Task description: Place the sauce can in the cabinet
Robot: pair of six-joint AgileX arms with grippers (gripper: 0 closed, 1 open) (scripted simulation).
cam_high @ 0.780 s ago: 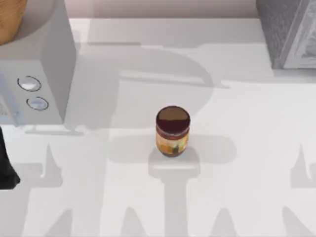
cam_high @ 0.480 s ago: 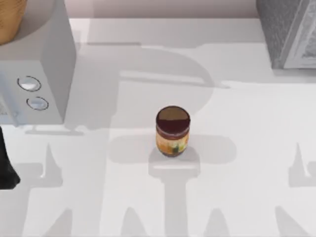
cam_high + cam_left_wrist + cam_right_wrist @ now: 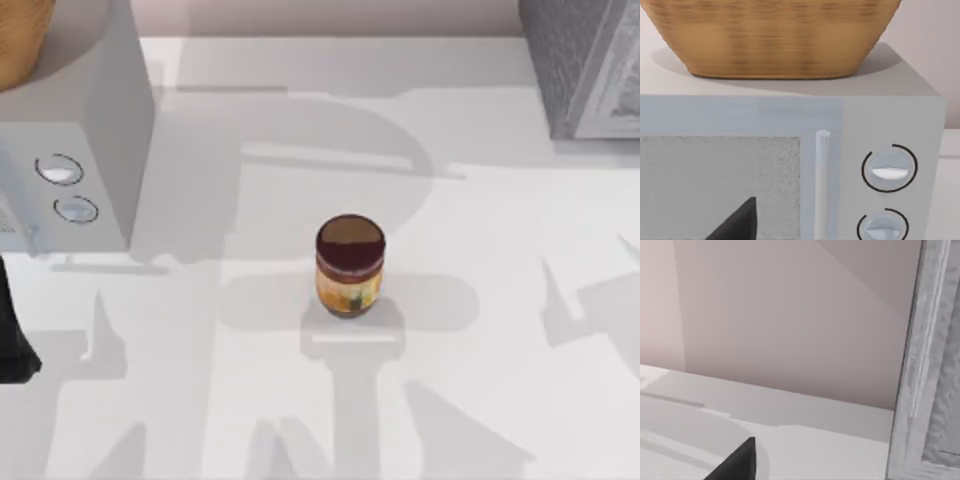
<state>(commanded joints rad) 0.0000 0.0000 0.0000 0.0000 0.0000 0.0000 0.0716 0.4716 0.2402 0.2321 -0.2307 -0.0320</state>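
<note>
- The sauce can had a glossy maroon top and a yellow-orange label that looked like paper.
- Behind it, the cabinet showed rough, speckled, stone-like sides.
- The worktop was smooth and matt white.
- The basket looked woven, like wicker.

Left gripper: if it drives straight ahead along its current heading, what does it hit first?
Probably the pale box with two round knobs: the left wrist view faces its front squarely, with the left gripper's dark fingertip before the speckled door panel. Depth to it is unclear.
</note>
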